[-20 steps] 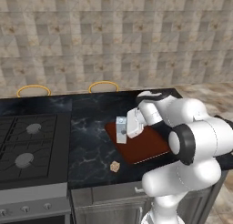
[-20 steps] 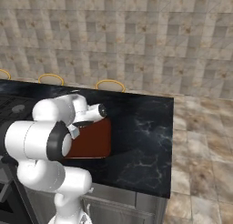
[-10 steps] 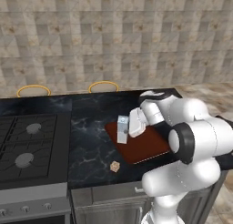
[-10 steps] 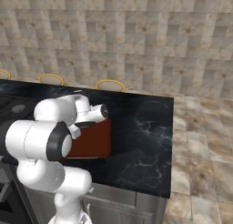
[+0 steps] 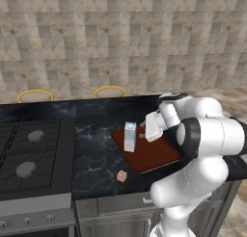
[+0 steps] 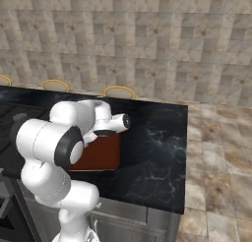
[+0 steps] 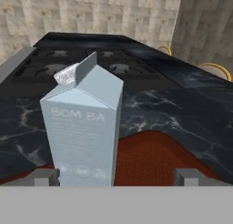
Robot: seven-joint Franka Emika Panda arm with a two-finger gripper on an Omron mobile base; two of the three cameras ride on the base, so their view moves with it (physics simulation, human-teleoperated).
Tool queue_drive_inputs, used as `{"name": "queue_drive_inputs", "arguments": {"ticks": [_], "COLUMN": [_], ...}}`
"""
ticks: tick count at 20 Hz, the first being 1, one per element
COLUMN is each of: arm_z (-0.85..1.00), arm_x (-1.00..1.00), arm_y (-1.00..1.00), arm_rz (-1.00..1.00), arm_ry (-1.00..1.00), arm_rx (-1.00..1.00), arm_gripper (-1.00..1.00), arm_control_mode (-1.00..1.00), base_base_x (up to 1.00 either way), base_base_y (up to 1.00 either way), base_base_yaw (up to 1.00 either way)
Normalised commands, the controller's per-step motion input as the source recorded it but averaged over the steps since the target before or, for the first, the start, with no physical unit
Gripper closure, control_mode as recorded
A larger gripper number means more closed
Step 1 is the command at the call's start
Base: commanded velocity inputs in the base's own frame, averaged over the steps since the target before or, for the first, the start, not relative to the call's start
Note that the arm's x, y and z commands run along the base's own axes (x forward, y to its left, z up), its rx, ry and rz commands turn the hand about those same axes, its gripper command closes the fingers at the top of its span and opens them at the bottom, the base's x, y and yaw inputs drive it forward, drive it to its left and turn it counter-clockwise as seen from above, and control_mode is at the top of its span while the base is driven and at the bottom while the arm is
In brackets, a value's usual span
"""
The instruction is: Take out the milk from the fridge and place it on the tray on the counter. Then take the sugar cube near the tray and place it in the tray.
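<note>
We judge the first half of the task done: the milk [image 5: 130, 137] stands upright on the tray [image 5: 149, 156], near its left end, and the tray lies on the counter [image 5: 94, 149] to the right of the stovetop [image 5: 30, 154]. What we have left is the sugar cube [image 5: 122, 175], which sits on the bare counter just off the tray's front left corner, apart from it and not yet picked up. Our gripper [image 5: 144, 130] hangs just to the right of the carton, over the tray, with its jaws spread wide and nothing between them. In the hand view the two fingertips [image 7: 44, 176] stand far apart at the bottom with the carton rising nearer the left one; we think neither pad touches the carton, though the base of the carton is cut off there and we cannot be sure of a gap. From here we reckon the arm has to back off the carton, then swing forward and down to the cube.
</note>
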Motion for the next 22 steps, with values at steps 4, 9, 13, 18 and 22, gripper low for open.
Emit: {"name": "queue_drive_inputs", "arguments": {"ticks": [4,9,13,18,22], "arm_z": [0.16,0.70,0.97,0.87,0.68], "arm_x": [-0.61,-0.99,-0.98,-0.76,-0.54], "arm_y": [-0.10,0.05,0.28,0.52,0.74], "arm_rz": [0.00,0.00,-0.06,-0.12,-0.18], "arm_ry": [-0.06,-0.23,-0.13,0.02,0.09], "arm_rx": [0.05,0.00,0.00,0.00,0.00], "arm_gripper": [-1.00,-1.00,-1.00,-1.00,-1.00], "arm_control_mode": [-1.00,-1.00,-1.00,-1.00,-1.00], "base_base_x": [0.00,0.00,0.00,0.00,0.00], "base_base_y": [0.00,0.00,0.00,0.00,0.00], "base_base_yaw": [0.00,0.00,0.00,0.00,0.00]}}
